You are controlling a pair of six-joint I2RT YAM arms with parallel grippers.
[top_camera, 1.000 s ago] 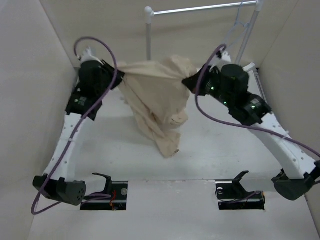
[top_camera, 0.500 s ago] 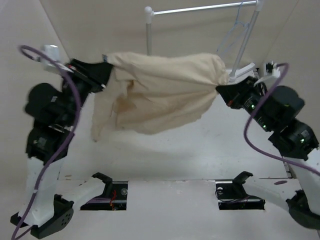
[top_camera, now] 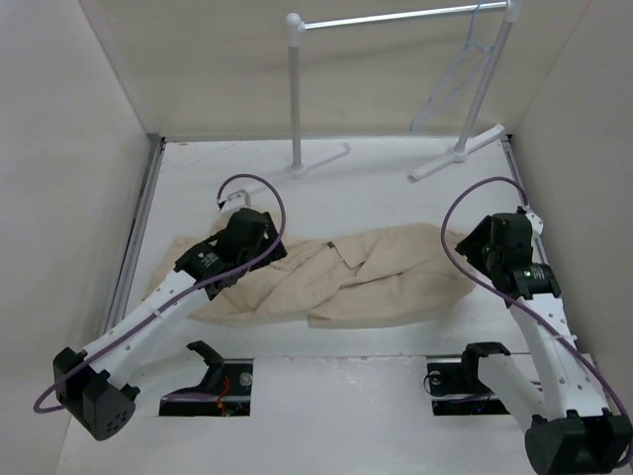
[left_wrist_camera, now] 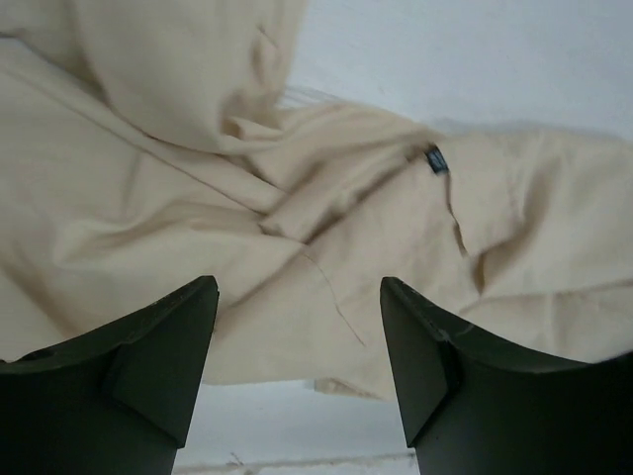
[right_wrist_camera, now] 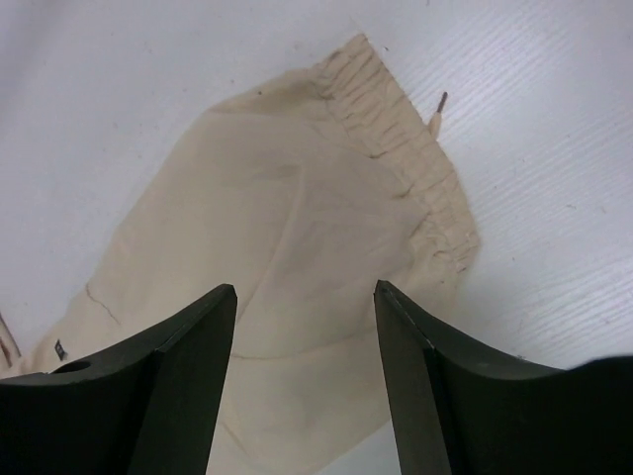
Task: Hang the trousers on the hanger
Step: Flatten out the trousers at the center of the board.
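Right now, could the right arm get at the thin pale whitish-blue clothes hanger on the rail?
Probably yes: the right tool hangs open and empty over the beige cotton trousers, nothing stands between it and the hanger, though the white rack post crowds it.

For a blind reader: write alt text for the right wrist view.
Beige trousers lie on a white table, their gathered elastic edge toward the upper right. The right gripper hangs open above them, holding nothing.
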